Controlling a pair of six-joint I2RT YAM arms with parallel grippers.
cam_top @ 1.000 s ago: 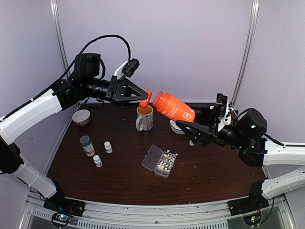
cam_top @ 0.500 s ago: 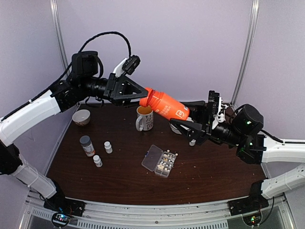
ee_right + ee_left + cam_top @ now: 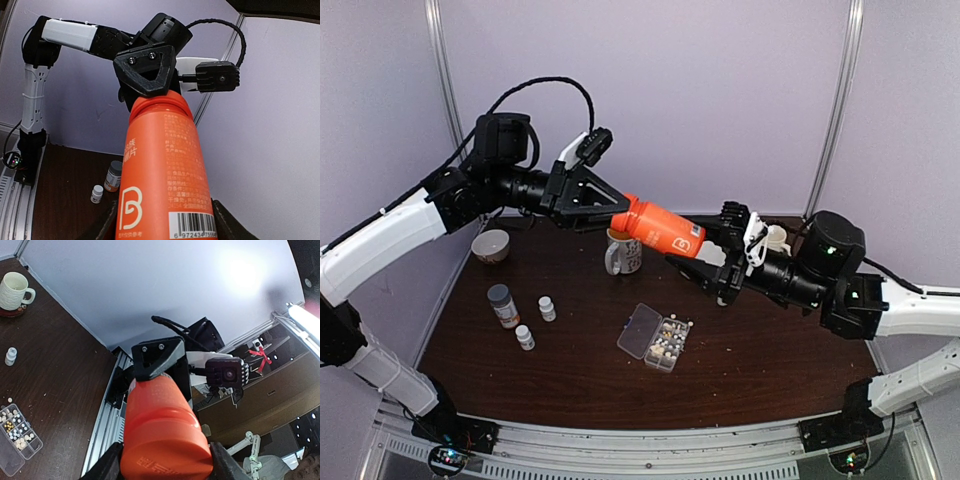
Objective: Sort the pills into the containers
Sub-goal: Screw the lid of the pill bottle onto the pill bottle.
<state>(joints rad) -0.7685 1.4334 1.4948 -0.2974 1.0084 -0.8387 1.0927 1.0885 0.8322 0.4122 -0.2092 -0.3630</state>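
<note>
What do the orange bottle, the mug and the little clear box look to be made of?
Bottle: likely plastic, opaque glossy orange with a printed label. Mug: probably glazed ceramic, cream, thick-walled with a shine. Box: clear hard plastic, with a see-through lid and pills visible inside.

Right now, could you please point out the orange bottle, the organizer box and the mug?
orange bottle (image 3: 660, 228): top view, mid-body.
organizer box (image 3: 640, 331): top view, open lid.
mug (image 3: 625, 259): top view, side wall.

Clear organizer box (image 3: 641, 331) lid-open, flat; whitish-tan pills (image 3: 668, 341) in compartments.
</note>
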